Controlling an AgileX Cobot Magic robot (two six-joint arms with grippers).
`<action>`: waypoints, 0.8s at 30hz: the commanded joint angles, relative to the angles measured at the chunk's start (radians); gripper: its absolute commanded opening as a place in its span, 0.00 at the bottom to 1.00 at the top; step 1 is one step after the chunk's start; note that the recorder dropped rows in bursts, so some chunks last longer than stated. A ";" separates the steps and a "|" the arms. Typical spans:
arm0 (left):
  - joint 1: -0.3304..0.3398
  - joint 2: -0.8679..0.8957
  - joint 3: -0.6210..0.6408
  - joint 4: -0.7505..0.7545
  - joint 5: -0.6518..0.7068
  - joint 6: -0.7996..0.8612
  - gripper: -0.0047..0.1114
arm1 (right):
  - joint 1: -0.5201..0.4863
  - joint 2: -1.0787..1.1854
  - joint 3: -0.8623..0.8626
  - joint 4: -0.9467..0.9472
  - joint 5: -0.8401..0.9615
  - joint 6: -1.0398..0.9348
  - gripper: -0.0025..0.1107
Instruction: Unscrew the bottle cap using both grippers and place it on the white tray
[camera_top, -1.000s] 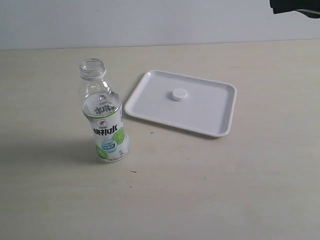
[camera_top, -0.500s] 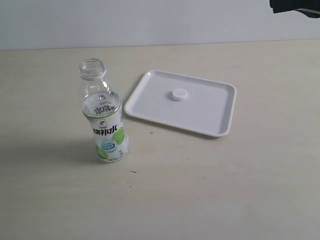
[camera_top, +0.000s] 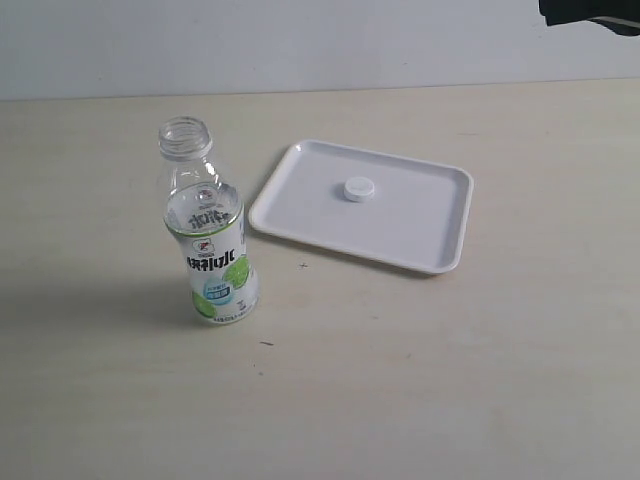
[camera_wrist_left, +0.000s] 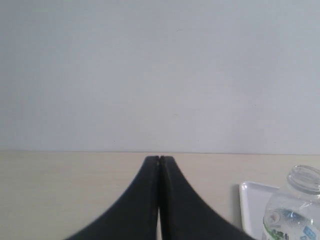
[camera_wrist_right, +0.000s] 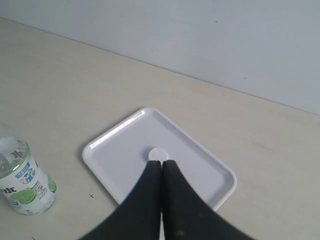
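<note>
Bottle cap: lying flat on the white tray, near its middle. Bottle: standing upright on the table, just beside the tray (neck open, label facing the exterior camera). Left gripper and right gripper: hanging with jaws pressed together, gripping nothing.

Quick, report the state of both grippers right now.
Left gripper: jaws closed, holding nothing.
Right gripper: jaws closed, holding nothing.
</note>
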 joint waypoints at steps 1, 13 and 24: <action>-0.005 -0.050 0.063 -0.003 -0.025 0.040 0.04 | -0.002 -0.006 0.005 0.002 -0.010 -0.001 0.02; -0.003 -0.157 0.231 0.051 -0.053 -0.078 0.04 | -0.002 -0.006 0.005 0.002 -0.030 -0.001 0.02; 0.013 -0.157 0.282 0.213 0.129 -0.197 0.04 | -0.002 -0.006 0.005 0.002 -0.030 -0.001 0.02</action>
